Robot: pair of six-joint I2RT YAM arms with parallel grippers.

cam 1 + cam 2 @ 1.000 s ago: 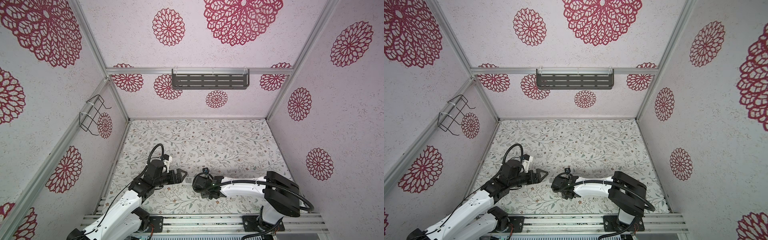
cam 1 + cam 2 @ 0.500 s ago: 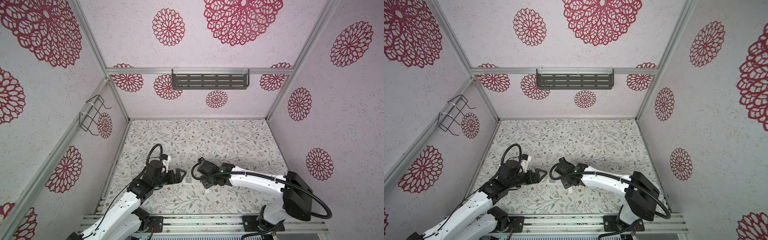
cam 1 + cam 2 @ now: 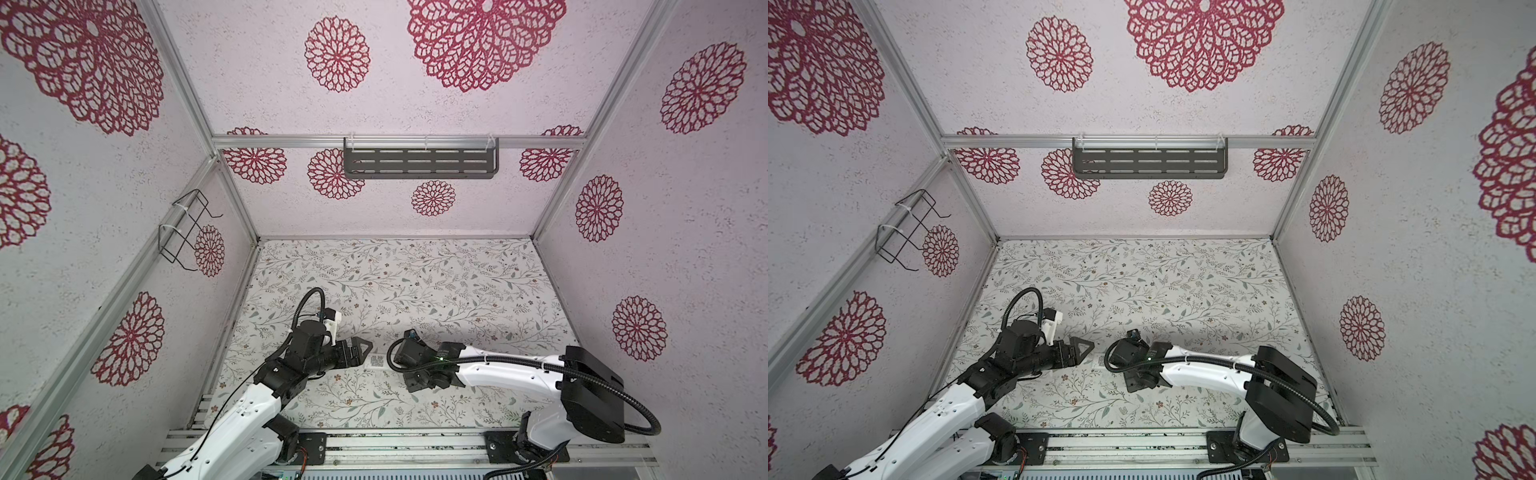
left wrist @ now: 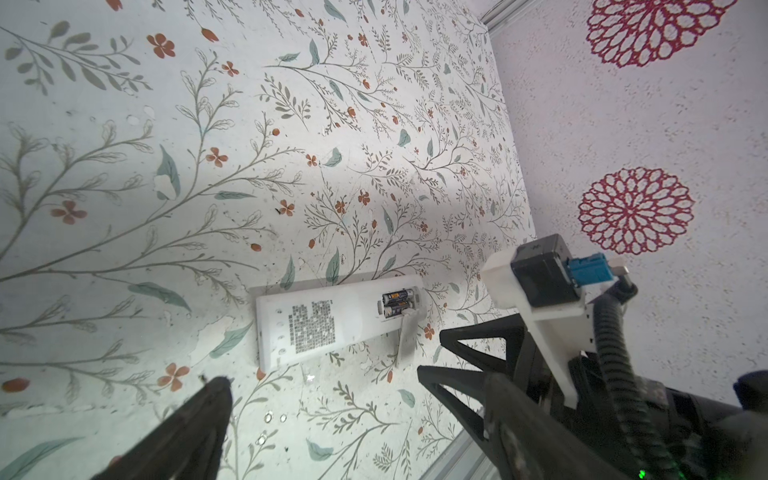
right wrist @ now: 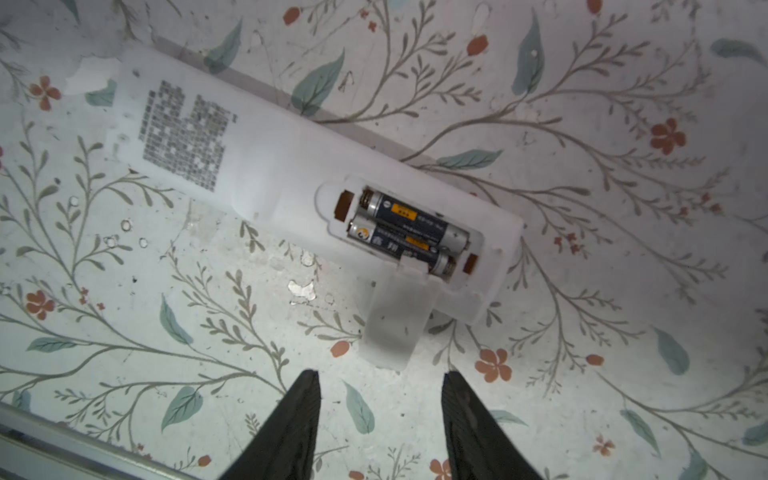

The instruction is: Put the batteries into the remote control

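Observation:
The white remote control lies flat on the floral table with its dark square label up. Its compartment is open, and the two batteries lie side by side inside. A translucent cover hangs from the compartment's edge onto the table. My right gripper is open just short of the cover's tip, holding nothing. The left wrist view shows the remote control and batteries beyond my wide-open, empty left gripper. In a top view the remote control shows between the left gripper and the right wrist.
A grey slotted shelf hangs on the back wall and a black wire rack on the left wall. An aluminium rail runs along the table's front edge, under both arm bases. Patterned walls close in three sides.
The right arm stretched out over the remote, then drew back a little, its elbow now further right than a second ago. The left arm has not moved.

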